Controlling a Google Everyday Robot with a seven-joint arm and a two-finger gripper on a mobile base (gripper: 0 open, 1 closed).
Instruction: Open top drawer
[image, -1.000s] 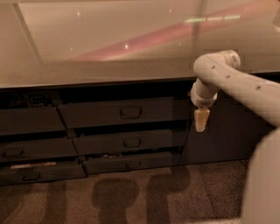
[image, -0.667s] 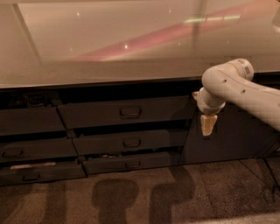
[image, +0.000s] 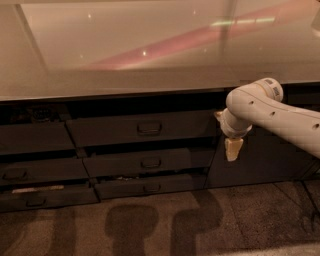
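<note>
The top drawer is the wide dark grey front just under the counter, in the middle column, with a small bar handle at its centre. Its front sits about level with the fronts around it, and nothing of its inside shows. My gripper hangs pointing down at the end of the white arm, to the right of the drawer's right end. It is in front of the dark cabinet door and holds nothing. It is well to the right of the handle and a little lower.
A pale glossy counter top runs across above. Two narrower dark drawers sit below the top drawer, with more drawers at the left. A dark cabinet door is at the right. A speckled floor lies in front.
My gripper has shifted slightly right, and the arm has swung to the right. The drawers have not moved.
</note>
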